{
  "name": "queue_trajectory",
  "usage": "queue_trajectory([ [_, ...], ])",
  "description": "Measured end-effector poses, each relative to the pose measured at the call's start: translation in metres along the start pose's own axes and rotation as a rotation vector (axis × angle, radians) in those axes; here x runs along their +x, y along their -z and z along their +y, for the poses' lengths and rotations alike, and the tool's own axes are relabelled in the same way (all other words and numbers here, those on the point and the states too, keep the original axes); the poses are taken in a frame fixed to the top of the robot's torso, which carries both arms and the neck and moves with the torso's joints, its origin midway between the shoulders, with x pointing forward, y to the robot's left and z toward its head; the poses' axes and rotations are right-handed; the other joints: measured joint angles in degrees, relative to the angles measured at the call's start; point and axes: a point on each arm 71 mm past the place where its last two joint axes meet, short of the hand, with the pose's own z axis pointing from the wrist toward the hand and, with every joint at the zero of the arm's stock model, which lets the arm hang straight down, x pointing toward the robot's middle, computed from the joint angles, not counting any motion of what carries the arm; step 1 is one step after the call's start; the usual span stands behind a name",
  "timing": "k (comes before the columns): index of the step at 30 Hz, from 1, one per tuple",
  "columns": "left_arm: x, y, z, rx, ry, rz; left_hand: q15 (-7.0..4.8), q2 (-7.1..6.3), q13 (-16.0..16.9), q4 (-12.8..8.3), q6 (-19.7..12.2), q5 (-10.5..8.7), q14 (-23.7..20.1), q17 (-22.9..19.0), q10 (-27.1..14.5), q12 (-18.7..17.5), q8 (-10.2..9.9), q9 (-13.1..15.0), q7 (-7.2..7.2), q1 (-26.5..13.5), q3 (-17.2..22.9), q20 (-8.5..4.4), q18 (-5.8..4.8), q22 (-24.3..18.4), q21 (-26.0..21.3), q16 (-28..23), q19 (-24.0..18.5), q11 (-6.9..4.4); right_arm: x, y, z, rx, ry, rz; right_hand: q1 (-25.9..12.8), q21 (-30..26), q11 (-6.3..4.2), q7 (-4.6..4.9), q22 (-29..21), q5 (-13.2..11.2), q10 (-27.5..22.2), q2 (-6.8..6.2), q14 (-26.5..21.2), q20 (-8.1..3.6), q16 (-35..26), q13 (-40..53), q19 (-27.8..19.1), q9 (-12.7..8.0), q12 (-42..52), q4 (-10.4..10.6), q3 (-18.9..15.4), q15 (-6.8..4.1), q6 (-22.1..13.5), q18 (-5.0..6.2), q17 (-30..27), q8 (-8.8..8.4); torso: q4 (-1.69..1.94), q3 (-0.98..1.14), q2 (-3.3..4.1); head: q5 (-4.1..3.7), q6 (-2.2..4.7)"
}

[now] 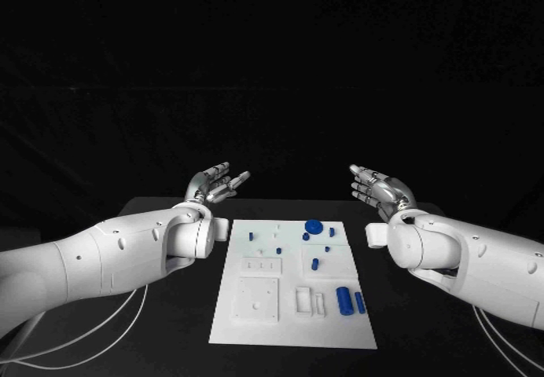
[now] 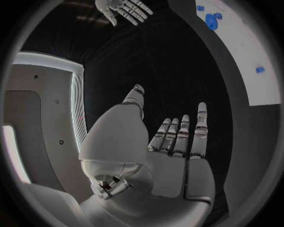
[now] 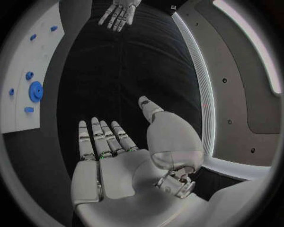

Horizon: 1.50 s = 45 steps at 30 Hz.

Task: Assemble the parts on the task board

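My left hand (image 1: 215,184) is raised above the far end of the black worktop (image 1: 170,314), palm turned inward, fingers straight and apart, grasping nothing. My right hand (image 1: 380,188) mirrors it across the gap, also released, fingers spread and empty. The two hands face each other, well apart, with nothing between them.

The task board (image 1: 255,330) lies flat on the worktop below and nearer to me than both hands, roughly midway between my two forearms. Neither hand touches it. On the board, a round blue part (image 1: 313,225) sits at the end closest to my hands, with a few small blue parts (image 1: 307,236) just beside it. Two blue cylinders (image 1: 343,300) lie side by side toward the end farthest from my hands, on my right hand's side of the board. The half of the board on my left hand's side carries white raised squares and recesses (image 1: 257,298); I cannot tell what is in them.

From my left wrist, my open palm (image 2: 177,161) fills the middle, with the board's edge (image 2: 260,90) off beyond my fingertips and my right hand (image 2: 124,9) farther out. From my right wrist, the round blue part (image 3: 35,91) shows on the board beside my spread fingers (image 3: 103,142).
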Motion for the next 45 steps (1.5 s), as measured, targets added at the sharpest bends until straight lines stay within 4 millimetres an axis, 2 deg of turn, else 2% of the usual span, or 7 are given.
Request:
queue_trajectory([
  [15, -0.008, -0.017, -0.005, -0.044, -0.012, 0.032, 0.44, -0.14, 0.07, 0.16, 1.31, 0.0, 1.88, 0.1, 1.69, 0.21, 0.26, 0.09, 0.48, 2.66, -0.05, 0.58, 0.88, 0.15, 0.31, 0.22, 1.59, 0.47, -0.019, -0.023, 0.004, 0.119, 0.038, 0.158, 11.62, 1.32, 1.34, 0.42, 0.59, 7.82, 8.08, 2.22, 10.98, -1.86, 0.57, 0.44, 7.66, 0.39, 0.49, -6.99, -8.05, 1.75, 6.35, -0.52, 0.54, 0.52, -0.01, -0.05, -0.03, 0.11, 0.1],
  [19, -0.01, -0.015, -0.005, -0.053, -0.002, 0.052, 1.31, 3.8, 0.52, -4.14, 7.9, 0.43, 10.85, 0.48, 10.11, 0.55, 0.53, 0.37, 3.12, 2.4, -1.09, 0.46, 0.87, 0.4, 0.8, 0.72, 3.62, 2.44, -0.022, -0.026, 0.005, 0.09, 0.152, 0.168, 13.53, 3.38, 0.48, 1.36, 1.31, 8.86, 18.51, 1.44, 25.26, -3.64, 1.54, 0.89, 17.8, 0.78, 0.88, -9.67, -7.11, 0.17, 14.38, -1.43, 1.3, 1.06, -0.05, -0.14, -0.01, 0.25, 0.32],
  [23, -0.013, -0.014, -0.007, -0.052, 0.008, 0.069, 2.74, 7.08, 0.99, -9.31, 22.54, 3.71, 27.05, 1.19, 27.77, 1.52, 2.16, 1.08, 4.73, 3.84, -2.53, -3.95, -1.11, 1.28, 3.52, 2.94, 8.76, 3.89, -0.018, -0.029, 0.006, 0.039, 0.295, 0.193, 13.66, 5.74, -1.32, 1.12, 1.67, 10.74, 30.63, 1.31, 34.76, -6.52, 1.46, 1.42, 29.16, 1.13, 1.33, -11.68, -5.1, -2.7, 22.99, -2.29, 1.65, 1.16, -0.11, -0.18, 0.19, 0.37, 0.59],
  [27, -0.017, -0.012, -0.012, -0.046, 0.018, 0.092, -0.22, 8.98, 1.25, -11.3, 31.57, 4.44, 35.95, 1.87, 38.56, 2.34, 3.08, 1.61, 3.72, 5.68, -2.14, -8.99, -4.08, 2.56, 6.8, 6.02, 13.78, 2.12, -0.014, -0.031, 0.009, -0.024, 0.459, 0.217, 13.46, 9.83, -3.83, 0.04, 2.71, 12.49, 36.76, 0.71, 46.82, -10.43, 3.85, 1.43, 39.96, 1.74, 1.5, -13.76, -2.17, -7.43, 33.23, -2.24, 3.49, 2.13, -0.12, -0.28, 0.6, 0.39, 0.99],
  [32, -0.018, -0.008, -0.021, -0.029, 0.027, 0.142, -3.48, 9.53, 1.31, -12.06, 35.96, 4.44, 42.99, 3.09, 44.86, 2.03, 3.36, 1.79, 2.32, 6.71, -1.41, -12.81, -5.95, 4.63, 10.79, 9.46, 18.04, -0.26, -0.007, -0.033, 0.014, -0.11, 0.666, 0.254, 13.35, 15.05, -5.98, -1.15, 4.53, 13.48, 42.2, -0.84, 54.82, -14.19, 9.25, 1.42, 51.54, 1.77, 1.61, -14.75, -1.18, -10.8, 38.28, -0.53, 8.9, 2.18, 0.06, -0.56, 1.54, 0.32, 1.7],
  [36, -0.015, -0.002, -0.03, -0.009, 0.036, 0.207, -5.28, 9.56, 1.32, -12.83, 38.02, 4.44, 45.07, 6.0, 46.86, 1.88, 2.15, 1.78, 1.69, 6.68, -2.18, -15.94, -8.54, 9.11, 16.97, 15.06, 17.78, -1.19, 0.004, -0.034, 0.019, -0.186, 0.839, 0.301, 12.67, 20.52, -7.03, -1.94, 7.6, 15.11, 44.54, -1.79, 54.95, -16.25, 26.3, 1.42, 57.68, 1.76, 1.6, -14.69, -2.56, -12.01, 39.53, 0.01, 19.58, 2.0, 0.3, -0.74, 2.5, 0.32, 2.33],
  [45, -0.011, 0.012, -0.044, 0.025, 0.049, 0.315, -6.3, 9.94, 1.41, -14.02, 38.28, 4.44, 42.35, 11.67, 47.08, 1.98, 1.98, 1.78, 1.64, 6.3, -3.37, -16.78, -8.53, 18.25, 28.21, 27.96, 13.14, -1.23, 0.032, -0.034, 0.022, -0.29, 1.156, 0.391, 12.61, 33.99, -7.58, -2.28, 18.63, 12.14, 45.85, -3.14, 54.74, -18.34, 45.27, 1.47, 59.25, 1.7, 1.6, -14.96, 2.88, -12.42, 39.87, -0.19, 31.88, 2.0, 1.04, -0.98, 5.04, -0.44, 3.63],
])
